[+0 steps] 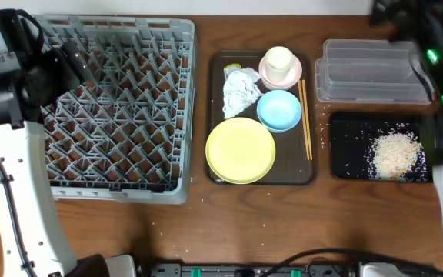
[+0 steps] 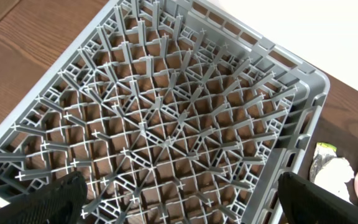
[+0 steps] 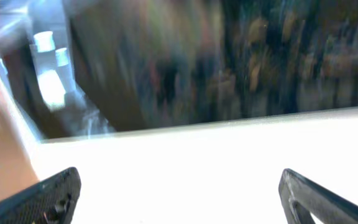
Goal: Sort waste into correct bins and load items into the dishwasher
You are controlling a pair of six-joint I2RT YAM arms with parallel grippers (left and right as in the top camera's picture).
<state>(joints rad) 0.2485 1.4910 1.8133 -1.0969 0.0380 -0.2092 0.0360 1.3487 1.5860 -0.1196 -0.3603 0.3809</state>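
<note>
Overhead we see the crumpled white tissue (image 1: 241, 91) on the brown tray (image 1: 294, 165), just beside the blue bowl (image 1: 279, 110), right of the grey rack (image 1: 114, 108). Our left wrist view gives mostly rack pegs and the tissue's edge; the right wrist view is a blur. The left gripper (image 2: 179, 199) and right gripper (image 3: 179, 193) both stand wide, holding nothing.
</note>
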